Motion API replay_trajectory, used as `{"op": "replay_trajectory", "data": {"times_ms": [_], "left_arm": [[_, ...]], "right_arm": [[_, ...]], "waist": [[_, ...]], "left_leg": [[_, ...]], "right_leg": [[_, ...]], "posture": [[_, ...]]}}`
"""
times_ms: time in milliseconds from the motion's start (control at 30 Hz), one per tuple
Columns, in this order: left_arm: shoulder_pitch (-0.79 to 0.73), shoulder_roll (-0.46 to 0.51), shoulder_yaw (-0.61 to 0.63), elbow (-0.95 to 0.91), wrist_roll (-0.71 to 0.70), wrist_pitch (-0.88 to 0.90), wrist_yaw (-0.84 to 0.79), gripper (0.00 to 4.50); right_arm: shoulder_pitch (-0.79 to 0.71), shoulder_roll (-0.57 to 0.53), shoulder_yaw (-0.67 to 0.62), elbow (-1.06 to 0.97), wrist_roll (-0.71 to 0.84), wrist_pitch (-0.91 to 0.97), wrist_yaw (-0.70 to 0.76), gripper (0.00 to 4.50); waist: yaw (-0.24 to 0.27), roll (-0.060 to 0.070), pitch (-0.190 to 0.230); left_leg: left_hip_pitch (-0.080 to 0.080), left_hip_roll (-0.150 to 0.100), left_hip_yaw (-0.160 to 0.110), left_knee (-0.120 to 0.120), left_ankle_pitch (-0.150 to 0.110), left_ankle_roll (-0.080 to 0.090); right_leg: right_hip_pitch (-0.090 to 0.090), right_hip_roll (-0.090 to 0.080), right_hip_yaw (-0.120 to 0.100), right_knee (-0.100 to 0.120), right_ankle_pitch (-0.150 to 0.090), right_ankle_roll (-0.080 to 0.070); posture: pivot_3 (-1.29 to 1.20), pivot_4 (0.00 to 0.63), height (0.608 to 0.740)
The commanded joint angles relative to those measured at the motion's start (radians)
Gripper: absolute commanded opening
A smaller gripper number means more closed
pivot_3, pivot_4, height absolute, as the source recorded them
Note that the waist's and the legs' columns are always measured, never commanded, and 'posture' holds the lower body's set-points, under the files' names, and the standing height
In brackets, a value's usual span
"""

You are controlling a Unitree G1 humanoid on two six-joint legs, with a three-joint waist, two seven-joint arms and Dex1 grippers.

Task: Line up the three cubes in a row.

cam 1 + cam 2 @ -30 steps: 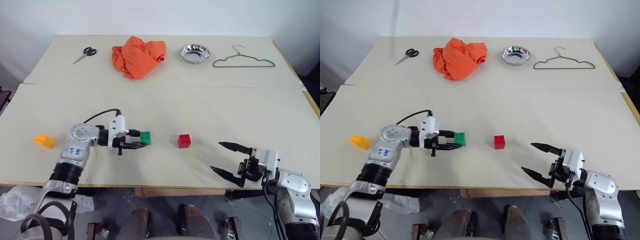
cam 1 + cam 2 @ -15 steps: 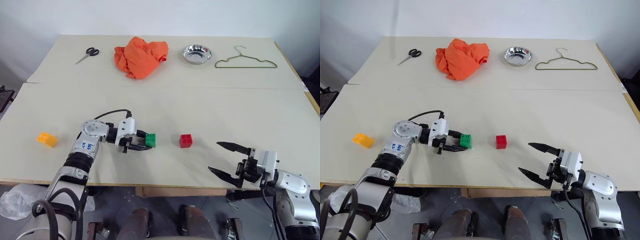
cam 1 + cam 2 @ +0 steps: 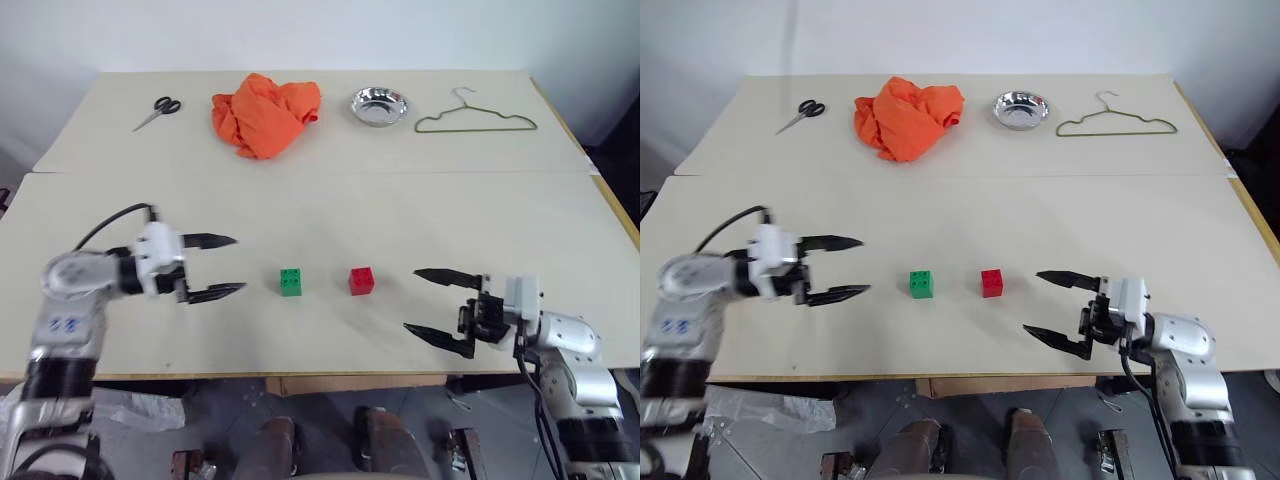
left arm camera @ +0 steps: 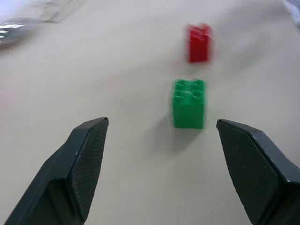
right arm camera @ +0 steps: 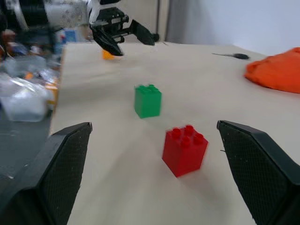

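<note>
Left gripper (image 3: 226,266) backed off green cube (image 3: 291,282) — jaws wide, right gripper (image 3: 428,305) jaws wide, no readable writing

You have the green cube (image 3: 291,282) and the red cube (image 3: 362,281) standing upright, studs up, side by side with a gap between them near the table's front edge. The yellow-orange cube (image 5: 108,55) lies well apart, behind the left gripper.

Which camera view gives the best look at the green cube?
The left wrist view: the green cube sits close, unobstructed, studs visible. The right wrist view shows it farther off, behind the red cube. The eye views show it small.
</note>
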Motion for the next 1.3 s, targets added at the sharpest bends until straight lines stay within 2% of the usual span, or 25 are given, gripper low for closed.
{"op": "replay_trajectory", "data": {"times_ms": [33, 133, 233, 333, 533, 633, 733, 833, 900, 967, 1133, 1300], "left_arm": [[0.247, -0.166, 0.253, -0.166, -0.057, -0.002, 0.271, 4.48], [0.433, -0.295, 0.319, -0.241, -0.046, -0.005, 0.383, 4.48], [0.534, -0.389, 0.344, -0.287, -0.071, -0.015, 0.467, 4.48], [0.593, -0.483, 0.424, -0.21, -0.11, -0.068, 0.546, 4.48], [0.642, -0.534, 0.463, -0.15, -0.126, -0.1, 0.62, 4.48], [0.629, -0.504, 0.449, -0.152, -0.139, -0.089, 0.624, 4.48], [0.583, -0.42, 0.431, -0.144, -0.188, -0.028, 0.584, 4.48], [0.533, -0.236, 0.38, -0.034, -0.114, -0.028, 0.46, 4.48], [0.437, -0.1, 0.378, 0.091, -0.108, 0.004, 0.43, 4.48], [0.361, -0.007, 0.358, 0.194, -0.109, 0.036, 0.379, 4.48], [0.249, 0.073, 0.309, 0.322, -0.079, 0.036, 0.325, 4.48], [0.168, 0.104, 0.244, 0.431, -0.038, 0.039, 0.284, 4.48]], "right_arm": [[-0.08, 0.045, 0.048, -0.024, 0.037, 0.042, 0.018, 4.5], [-0.11, 0.062, 0.071, -0.022, 0.03, 0.055, 0.037, 4.5], [-0.12, 0.055, 0.08, -0.025, 0.033, 0.072, 0.058, 4.5], [-0.134, 0.061, 0.086, -0.04, 0.04, 0.083, 0.069, 4.5], [-0.142, 0.07, 0.095, -0.031, 0.032, 0.084, 0.079, 4.5], [-0.141, 0.068, 0.095, -0.025, 0.028, 0.084, 0.079, 4.5], [-0.139, 0.069, 0.096, -0.024, 0.023, 0.083, 0.073, 4.5], [-0.131, 0.074, 0.102, -0.029, 0.016, 0.081, 0.067, 4.5], [-0.126, 0.077, 0.105, -0.03, 0.011, 0.077, 0.066, 4.5], [-0.123, 0.079, 0.104, -0.035, 0.007, 0.072, 0.057, 4.5], [-0.095, 0.076, 0.094, -0.067, 0.003, 0.066, 0.027, 4.5], [-0.046, 0.065, 0.086, -0.117, 0.007, 0.07, 0.0, 4.5]], "waist": [[-0.001, 0.0, 0.0], [0.008, 0.0, 0.0], [0.045, -0.004, 0.001], [0.057, -0.004, 0.0], [0.046, -0.005, 0.0], [0.044, -0.006, -0.001], [0.043, -0.006, -0.001], [0.038, -0.005, -0.001], [0.033, -0.005, -0.001], [0.03, -0.005, -0.001], [0.007, -0.004, -0.001], [0.005, -0.005, -0.001]], "left_leg": [[0.0, 0.0, 0.0, 0.0, 0.0, 0.0], [0.0, 0.001, -0.001, 0.0, -0.001, -0.001], [0.0, 0.001, -0.002, 0.001, -0.001, -0.001], [0.001, 0.0, -0.003, 0.002, -0.002, 0.0], [0.0, 0.001, -0.002, 0.001, -0.003, 0.0], [0.0, 0.001, -0.002, 0.001, -0.003, 0.0], [0.0, 0.001, -0.002, 0.001, -0.003, 0.0], [0.001, 0.002, -0.002, 0.0, -0.003, -0.001], [0.001, 0.002, -0.002, 0.0, -0.003, -0.001], [0.001, 0.002, -0.002, 0.0, -0.002, -0.002], [0.0, 0.001, -0.001, -0.001, -0.003, 0.0], [0.0, 0.001, -0.001, -0.002, -0.004, -0.001]], "right_leg": [[0.0, 0.0, 0.0, 0.0, 0.0, 0.0], [0.001, 0.001, -0.002, -0.002, 0.0, -0.001], [0.003, 0.001, -0.003, -0.007, 0.0, -0.001], [0.006, 0.0, -0.003, -0.011, 0.002, 0.0], [0.004, 0.001, -0.003, -0.011, 0.002, -0.001], [0.004, 0.001, -0.003, -0.011, 0.002, -0.001], [0.004, 0.001, -0.003, -0.011, 0.002, -0.001], [0.004, 0.001, -0.003, -0.01, 0.002, -0.002], [0.003, 0.001, -0.003, -0.008, 0.001, -0.003], [0.002, 0.001, -0.003, -0.007, 0.001, -0.004], [0.001, 0.001, -0.002, -0.003, 0.001, -0.003], [-0.001, 0.002, -0.003, -0.002, 0.0, -0.005]], "posture": [[0.0, 0.15, 0.74], [0.0, 0.15, 0.74], [0.0, 0.15, 0.74], [0.0, 0.15, 0.74], [0.0, 0.15, 0.74], [0.0, 0.15, 0.74], [0.0, 0.15, 0.74], [0.0, 0.15, 0.74], [0.0, 0.15, 0.74], [0.0, 0.15, 0.74], [0.0, 0.15, 0.74], [0.0, 0.15, 0.74]]}}
